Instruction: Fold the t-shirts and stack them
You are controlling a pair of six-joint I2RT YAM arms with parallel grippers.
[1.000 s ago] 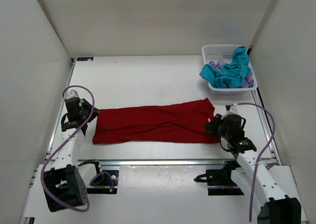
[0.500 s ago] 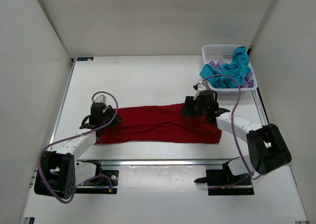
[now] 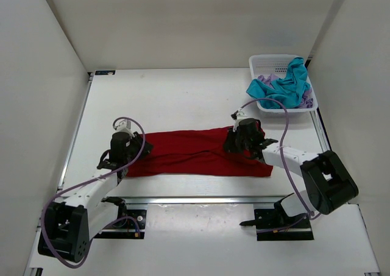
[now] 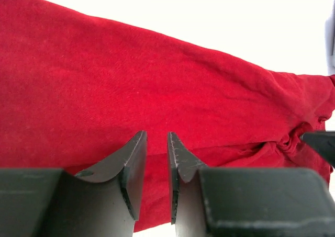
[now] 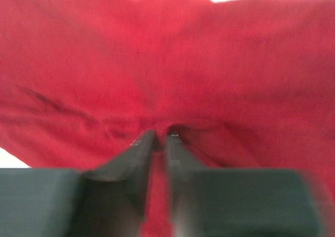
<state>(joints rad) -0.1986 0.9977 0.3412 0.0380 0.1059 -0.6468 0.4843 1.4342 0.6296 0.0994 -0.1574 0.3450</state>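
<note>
My left gripper is partly open above, and my right gripper is closing on, the deep red soft cloth t-shirt stretched across the white table.

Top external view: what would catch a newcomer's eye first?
The deep red t-shirt, a long strip across the near middle of the white table, stands out most. The left gripper sits at its left end; the right gripper is closing on cloth near its right end. In the far right corner, a white mesh basket holds a crumpled teal t-shirt over a lavender t-shirt.
</note>
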